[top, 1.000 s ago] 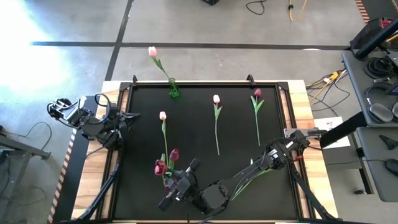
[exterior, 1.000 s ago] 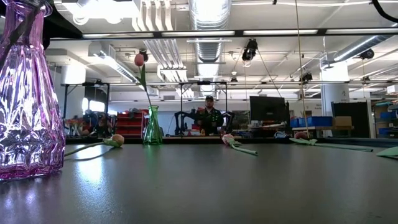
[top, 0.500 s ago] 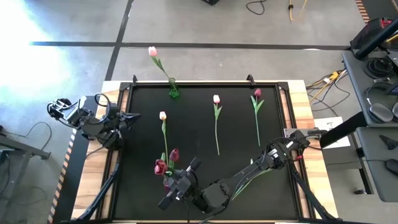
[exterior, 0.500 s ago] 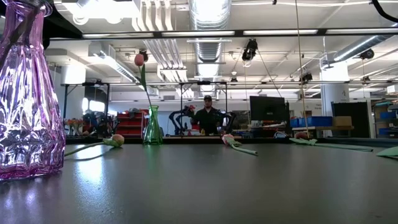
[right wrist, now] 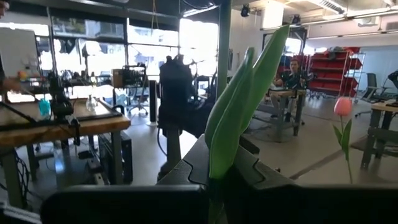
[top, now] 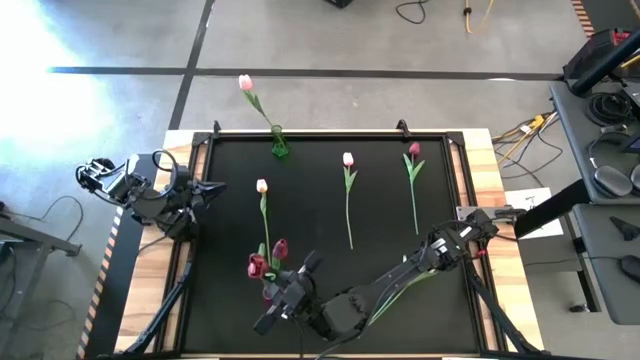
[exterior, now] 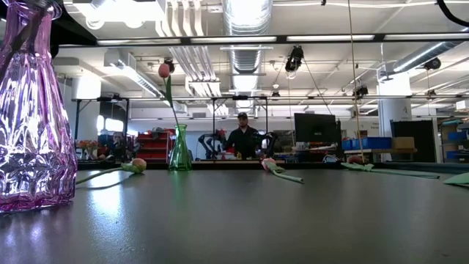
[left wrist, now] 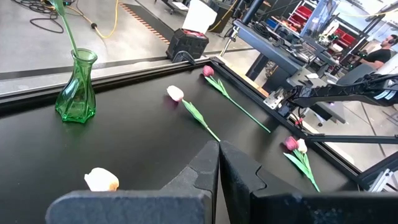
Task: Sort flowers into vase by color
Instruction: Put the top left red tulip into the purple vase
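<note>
Tulip stem (right wrist: 239,112) pinched in right hand (top: 285,298) over purple vase (exterior: 33,110); left hand (top: 205,187) closed, parked.

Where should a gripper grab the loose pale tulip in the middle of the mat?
Grip the pale tulip mid-stem, just below its leaf, coming straight down with the fingers across the stem. It lies flat, stem running toward the near edge, apart from the red tulip, so both sides are likely free; the head would probably crush.

Purple vase (exterior: 33,110): top cut off by frame edge in low view; its flower heads unseen there.
</note>
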`<act>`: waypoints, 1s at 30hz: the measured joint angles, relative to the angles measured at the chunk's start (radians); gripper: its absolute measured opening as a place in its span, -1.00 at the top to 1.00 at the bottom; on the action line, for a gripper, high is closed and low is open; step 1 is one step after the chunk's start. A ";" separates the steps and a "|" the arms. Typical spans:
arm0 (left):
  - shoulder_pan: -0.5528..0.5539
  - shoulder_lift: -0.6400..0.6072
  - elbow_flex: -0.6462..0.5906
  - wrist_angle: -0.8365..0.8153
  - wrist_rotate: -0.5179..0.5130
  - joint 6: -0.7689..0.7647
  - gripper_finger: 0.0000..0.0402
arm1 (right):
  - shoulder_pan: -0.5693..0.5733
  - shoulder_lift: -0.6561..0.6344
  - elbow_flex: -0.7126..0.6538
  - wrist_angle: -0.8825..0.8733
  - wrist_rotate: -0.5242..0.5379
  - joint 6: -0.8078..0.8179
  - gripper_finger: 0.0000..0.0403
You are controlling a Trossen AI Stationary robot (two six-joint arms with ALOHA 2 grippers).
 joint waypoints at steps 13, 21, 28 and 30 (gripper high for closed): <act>0.000 0.000 0.000 -0.008 0.000 0.000 1.00 | -0.003 0.003 -0.001 -0.231 0.001 0.208 0.90; 0.000 0.000 0.000 -0.007 0.000 0.000 1.00 | -0.001 0.003 -0.001 -0.275 0.002 0.303 0.61; 0.000 0.000 0.000 -0.007 0.000 0.000 1.00 | 0.006 0.003 -0.001 -0.277 0.002 0.310 0.35; 0.000 0.000 0.000 -0.007 0.001 0.000 1.00 | 0.008 0.003 -0.001 -0.278 0.002 0.319 0.31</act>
